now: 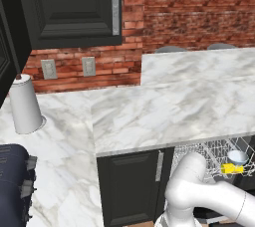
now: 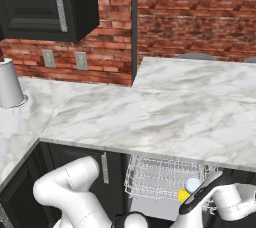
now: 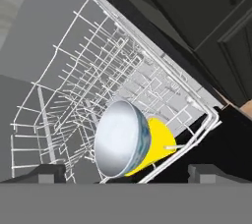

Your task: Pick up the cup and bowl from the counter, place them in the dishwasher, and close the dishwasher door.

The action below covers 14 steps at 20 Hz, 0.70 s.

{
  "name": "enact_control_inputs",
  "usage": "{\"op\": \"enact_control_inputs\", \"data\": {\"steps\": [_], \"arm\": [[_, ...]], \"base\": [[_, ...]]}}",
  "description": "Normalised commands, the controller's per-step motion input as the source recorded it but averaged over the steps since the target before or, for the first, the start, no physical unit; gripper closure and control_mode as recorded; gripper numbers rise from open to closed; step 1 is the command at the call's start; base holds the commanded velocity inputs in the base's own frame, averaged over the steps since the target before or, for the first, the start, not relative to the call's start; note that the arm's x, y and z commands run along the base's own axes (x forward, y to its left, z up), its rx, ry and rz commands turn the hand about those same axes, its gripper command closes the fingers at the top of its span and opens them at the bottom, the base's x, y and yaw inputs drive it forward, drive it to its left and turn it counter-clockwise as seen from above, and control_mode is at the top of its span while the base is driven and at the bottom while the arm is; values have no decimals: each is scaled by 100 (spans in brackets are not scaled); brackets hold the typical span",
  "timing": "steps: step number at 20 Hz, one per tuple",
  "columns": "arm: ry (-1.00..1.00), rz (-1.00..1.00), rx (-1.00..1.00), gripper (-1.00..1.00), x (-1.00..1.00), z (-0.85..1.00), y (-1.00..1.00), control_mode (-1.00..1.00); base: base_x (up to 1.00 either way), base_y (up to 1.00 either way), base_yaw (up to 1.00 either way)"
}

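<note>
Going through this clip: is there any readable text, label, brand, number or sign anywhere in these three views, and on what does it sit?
None: no readable text in any view.
The bowl, the yellow cup beside it and the white wire rack bear no print.
The two wall outlets and the paper towel roll on the counter are plain.
The black upper cabinet shows just a steel handle, no marking.

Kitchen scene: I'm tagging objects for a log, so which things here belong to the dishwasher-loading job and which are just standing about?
Part of the job:
- bowl, lying in the rack
- yellow cup, against the bowl
- white wire rack of the dishwasher
- counter
- gripper, open over the rack

Just standing about:
- paper towel roll
- wall sockets
- upper cabinet
</note>
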Motion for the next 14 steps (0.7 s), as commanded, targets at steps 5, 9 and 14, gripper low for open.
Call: {"op": "enact_control_inputs", "data": {"steps": [5, 9, 14], "arm": [[0, 0, 3, -100, -9, 0, -10, -100], [0, 0, 4, -100, -13, 0, -11, -100], [0, 0, 6, -100, -30, 0, -10, -100]], "base": [[0, 0, 0], [0, 0, 0], [0, 0, 0]]}}
